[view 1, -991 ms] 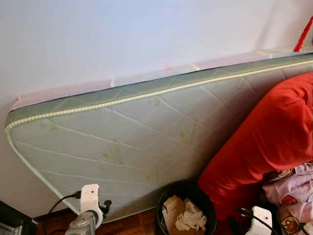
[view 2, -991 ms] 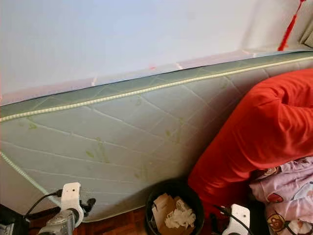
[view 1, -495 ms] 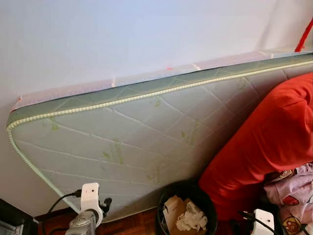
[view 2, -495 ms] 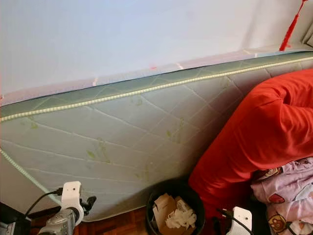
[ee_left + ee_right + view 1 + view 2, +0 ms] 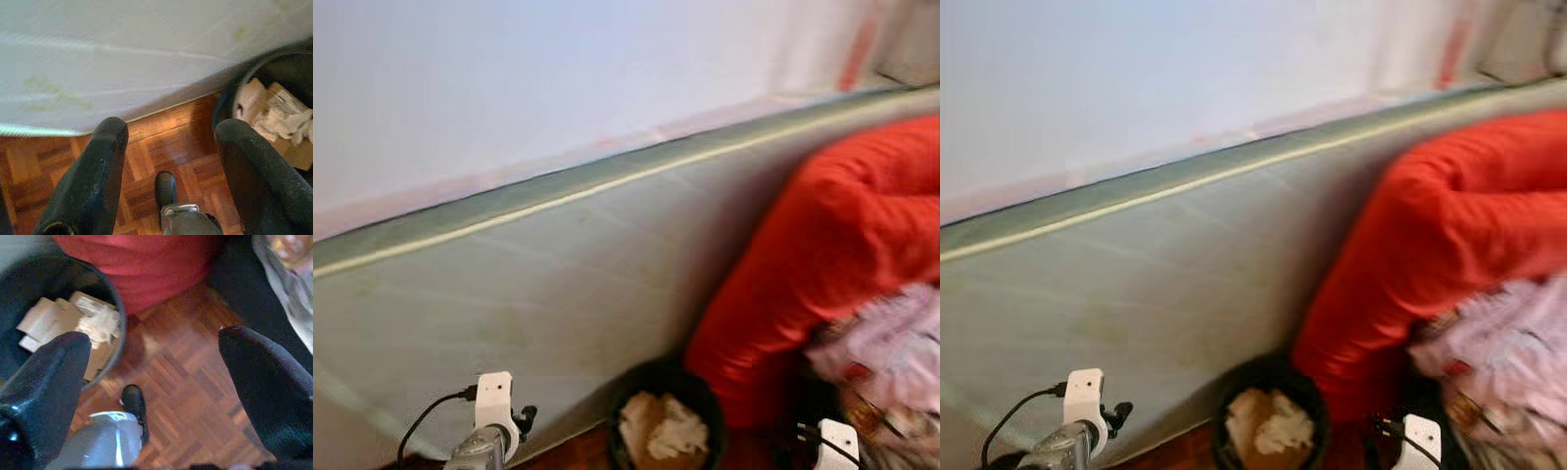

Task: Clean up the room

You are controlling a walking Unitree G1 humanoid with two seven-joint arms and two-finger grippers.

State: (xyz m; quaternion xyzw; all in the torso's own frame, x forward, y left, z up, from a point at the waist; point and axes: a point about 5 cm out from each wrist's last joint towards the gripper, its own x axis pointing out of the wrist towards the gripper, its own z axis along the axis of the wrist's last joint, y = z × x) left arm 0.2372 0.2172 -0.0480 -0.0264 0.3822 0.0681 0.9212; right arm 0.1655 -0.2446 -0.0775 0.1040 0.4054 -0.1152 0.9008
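a black waste bin stuffed with paper and card stands on the parquet floor, touching the lower edge of a pale mattress propped on its side against the wall. a red bundle presses the bin's other side. the left end effector and right end effector hang spread wide and empty over bare floor just beside the bin.

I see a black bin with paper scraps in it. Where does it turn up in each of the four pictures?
Left eye view: black bin, bottom centre, before the mattress.
Right eye view: bottom centre.
Left wrist view: beside the wood floor.
Right wrist view: next to the red bedding.
Shared landmark: wood floor.
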